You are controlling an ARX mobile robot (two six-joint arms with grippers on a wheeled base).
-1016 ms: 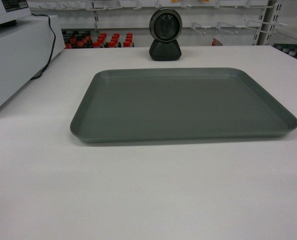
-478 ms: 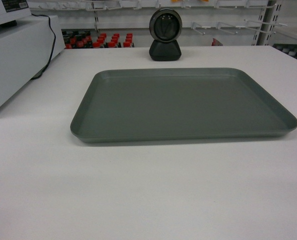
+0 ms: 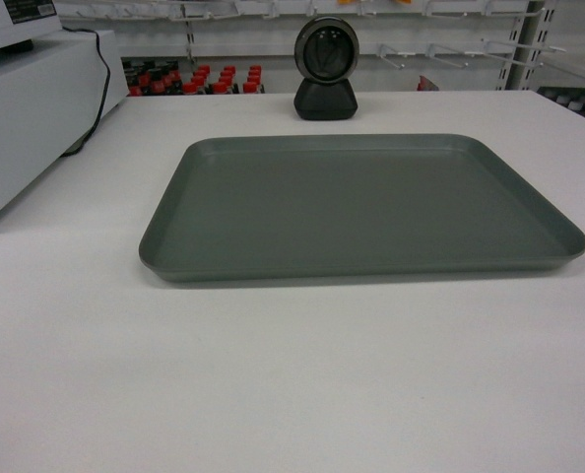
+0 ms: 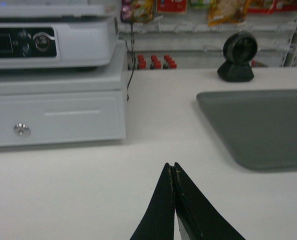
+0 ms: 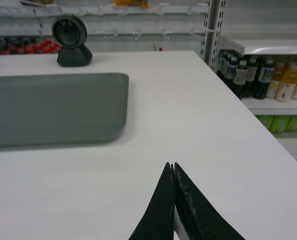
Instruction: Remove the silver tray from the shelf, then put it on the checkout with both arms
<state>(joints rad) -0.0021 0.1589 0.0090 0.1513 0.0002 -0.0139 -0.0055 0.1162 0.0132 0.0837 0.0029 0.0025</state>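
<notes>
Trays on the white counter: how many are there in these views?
1. The silver tray lies flat on the checkout, in front of the scanner. It is empty, and both wrist views show only parts of this same tray.

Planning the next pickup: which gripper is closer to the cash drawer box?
Left. The left gripper hovers shut near the cash drawer box; the right gripper, also shut, sits off the tray's right side.
</notes>
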